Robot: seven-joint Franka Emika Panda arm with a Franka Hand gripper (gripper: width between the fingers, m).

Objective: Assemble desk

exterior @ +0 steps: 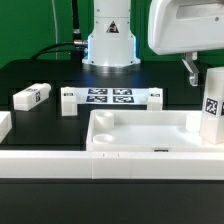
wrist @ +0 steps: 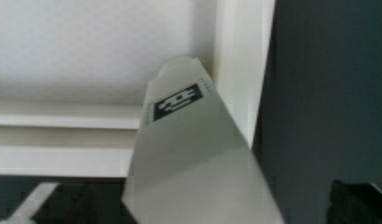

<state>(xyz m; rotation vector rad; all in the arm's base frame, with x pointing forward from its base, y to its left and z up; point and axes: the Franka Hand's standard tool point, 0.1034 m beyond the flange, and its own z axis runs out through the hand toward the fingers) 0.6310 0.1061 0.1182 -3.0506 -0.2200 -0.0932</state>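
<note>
On the black table (exterior: pixel 50 125), before the arm's white base (exterior: pixel 108 45), the desk top (exterior: pixel 140 140): wide, white, rimmed like a tray, lying flat with its hollow side up, just behind the long low rail (exterior: pixel 60 165) that runs along the near edge. At the tray's end on the exterior view's right, one white leg (exterior: pixel 213 105) standing upright, square black-and-white tag facing the camera, partly cut off by the picture's border. Above and just beside it, the arm's white housing and a single finger (exterior: pixel 188 67) reaching down; second finger not to be made out from this side. From the wrist view, the same leg (wrist: pixel 188 150) seen lengthwise, tag (wrist: pixel 177 100) near its far end, that end meeting the desk top (wrist: pixel 241 50) close against the inside of its rim; whether seated in a socket or only resting there, cannot tell. Gripper (wrist: pixel 191 204) spread wide around the leg, dark fingers (wrist: pixel 31 205) at either side with a clear gap to the white plastic, clamped on nothing. Farther back on the table, well apart from the tray, the marker board (exterior: pixel 110 96) lying flat, with a loose leg (exterior: pixel 68 100) just beside one end and another (exterior: pixel 155 96) at the other, and a third (exterior: pixel 32 96) lying off toward the exterior view's left
</note>
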